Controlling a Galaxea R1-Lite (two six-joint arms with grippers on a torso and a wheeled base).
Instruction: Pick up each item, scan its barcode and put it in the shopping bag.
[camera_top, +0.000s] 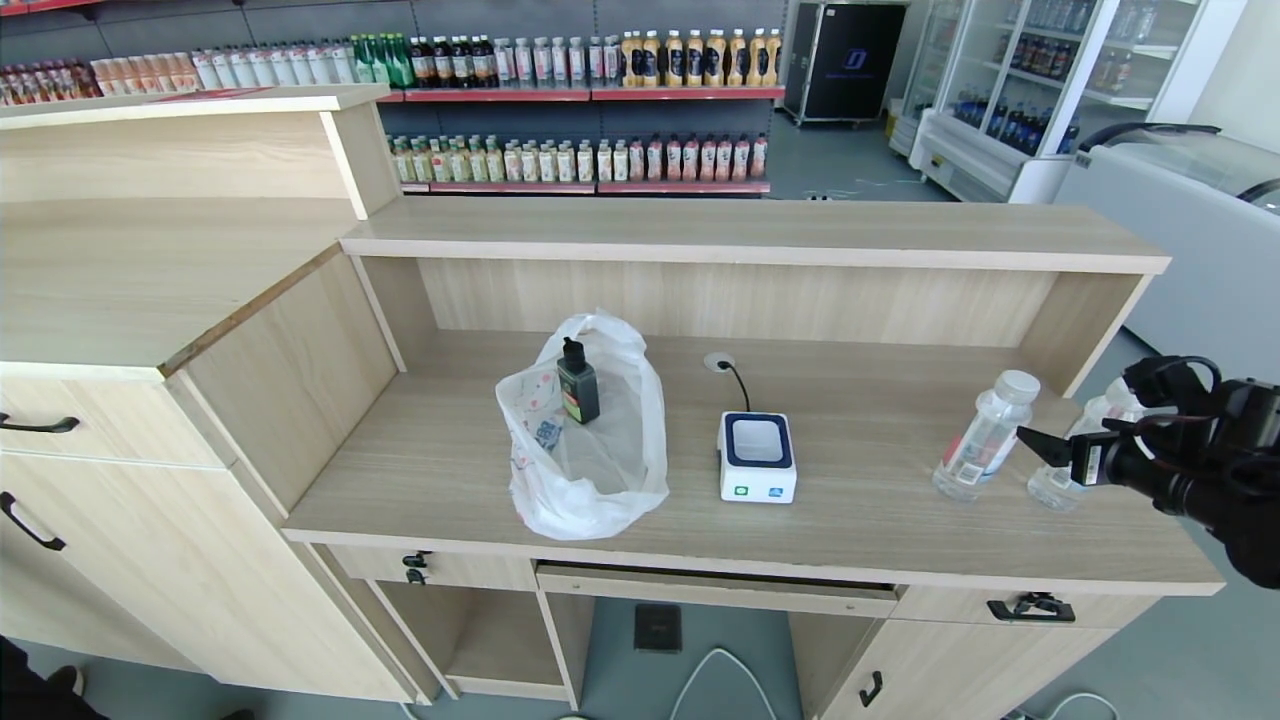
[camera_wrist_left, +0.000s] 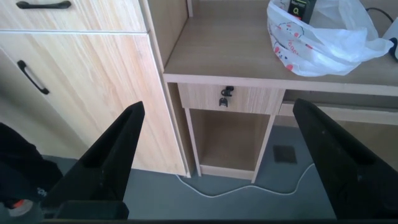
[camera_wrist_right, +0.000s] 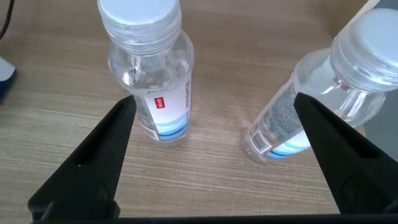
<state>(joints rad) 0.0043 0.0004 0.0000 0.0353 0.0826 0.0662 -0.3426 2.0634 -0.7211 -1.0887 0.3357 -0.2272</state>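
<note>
A white shopping bag (camera_top: 590, 460) stands open on the desk, left of centre, with a dark pump bottle (camera_top: 578, 384) upright inside it. To its right sits the white barcode scanner (camera_top: 757, 456). Two clear water bottles stand at the desk's right end: one (camera_top: 983, 436) nearer the scanner, the other (camera_top: 1060, 478) partly hidden behind my right gripper (camera_top: 1085, 410). That gripper (camera_wrist_right: 214, 106) is open and hovers above and between the two bottles (camera_wrist_right: 152, 81) (camera_wrist_right: 311, 118), touching neither. My left gripper (camera_wrist_left: 217, 109) hangs open and empty, in front of the desk, higher than the desktop.
A raised wooden shelf (camera_top: 750, 235) runs along the back of the desk, and a taller cabinet (camera_top: 150, 300) walls off its left side. The scanner's cable (camera_top: 738, 385) runs to a grommet behind it. Drawers with handles (camera_top: 1030, 607) sit under the desktop.
</note>
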